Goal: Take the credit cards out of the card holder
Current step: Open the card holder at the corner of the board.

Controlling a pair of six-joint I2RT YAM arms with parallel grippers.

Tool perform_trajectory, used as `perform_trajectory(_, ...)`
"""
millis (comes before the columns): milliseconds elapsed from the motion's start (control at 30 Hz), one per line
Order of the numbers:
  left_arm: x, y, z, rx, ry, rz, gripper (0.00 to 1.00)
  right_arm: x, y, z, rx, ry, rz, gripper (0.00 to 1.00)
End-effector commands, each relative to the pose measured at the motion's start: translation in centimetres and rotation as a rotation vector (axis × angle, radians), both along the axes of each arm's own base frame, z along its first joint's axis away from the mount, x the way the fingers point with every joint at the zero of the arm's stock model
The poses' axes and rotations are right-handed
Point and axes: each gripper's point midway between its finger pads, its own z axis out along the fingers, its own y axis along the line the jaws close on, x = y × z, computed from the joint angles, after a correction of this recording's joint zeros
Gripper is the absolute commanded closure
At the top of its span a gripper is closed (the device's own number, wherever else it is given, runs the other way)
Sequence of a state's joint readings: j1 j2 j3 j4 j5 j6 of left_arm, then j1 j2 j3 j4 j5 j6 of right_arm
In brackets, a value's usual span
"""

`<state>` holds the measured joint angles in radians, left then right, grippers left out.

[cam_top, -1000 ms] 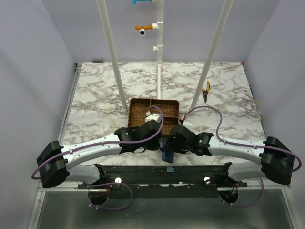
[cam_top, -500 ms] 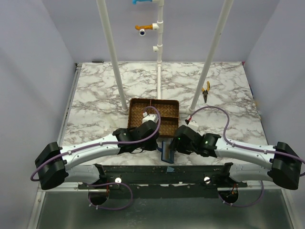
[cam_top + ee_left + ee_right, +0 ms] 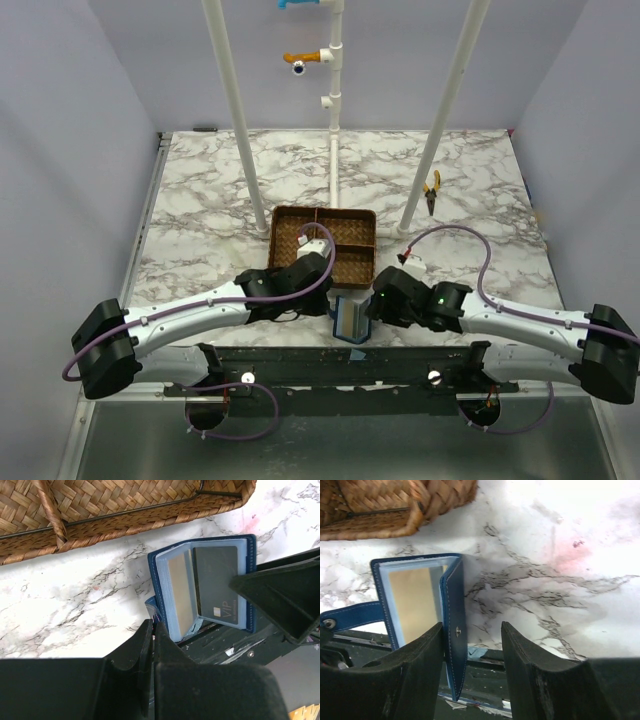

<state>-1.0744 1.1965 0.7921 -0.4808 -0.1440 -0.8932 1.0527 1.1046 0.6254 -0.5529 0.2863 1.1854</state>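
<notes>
The navy card holder (image 3: pixel 348 319) lies open at the table's near edge, pale pockets up. In the left wrist view the holder (image 3: pixel 250 582) shows a gold card (image 3: pixel 180 587) in its left pocket and a dark card (image 3: pixel 216 585) marked VIP in its right. My left gripper (image 3: pixel 152 626) is shut on the holder's blue strap (image 3: pixel 355 616) at its left side. My right gripper (image 3: pixel 471 630) is open, its fingers either side of the holder's right flap (image 3: pixel 454 605), which stands on edge close to the left finger (image 3: pixel 420 655). A gold card (image 3: pixel 415 602) shows there too.
A brown wicker divided tray (image 3: pixel 322 240) sits just behind the holder. Yellow-handled pliers (image 3: pixel 431 190) lie at the back right. Three white poles (image 3: pixel 333 150) rise from the marble table. The black frame (image 3: pixel 340 362) runs below the table's near edge.
The holder went from nearly closed and dark to spread open with pale pockets showing. My right gripper shifted right and slightly toward the near edge. My left gripper stayed at the holder's left side.
</notes>
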Motion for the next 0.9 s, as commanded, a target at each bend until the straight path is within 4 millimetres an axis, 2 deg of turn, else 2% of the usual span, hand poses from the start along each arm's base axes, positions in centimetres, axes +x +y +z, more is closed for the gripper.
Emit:
perform_trajectory(0,-0.4,0.9,-0.8,0.011,0.023,0.020,1.00,-0.6,-2.6,-1.1,-0.072,0.004,-0.044,0.48)
perform_trajectory(433,-0.6,1.3,-2.4,0.043,0.050,0.031,1.00,-0.2,-2.9,0.1,-0.072,-0.020,-0.060,0.46)
perform_trajectory(600,-0.8,1.2,-3.5,0.052,0.072,0.030,1.00,0.4,-2.0,1.3,-0.036,-0.045,-0.055,0.46)
perform_trajectory(667,-0.8,1.1,-3.8,0.056,0.077,0.028,1.00,0.7,-1.1,2.0,-0.009,-0.059,-0.045,0.49)
perform_trajectory(867,-0.9,1.2,-4.6,0.067,0.087,0.028,1.00,1.4,1.1,2.4,0.034,-0.065,-0.014,0.71)
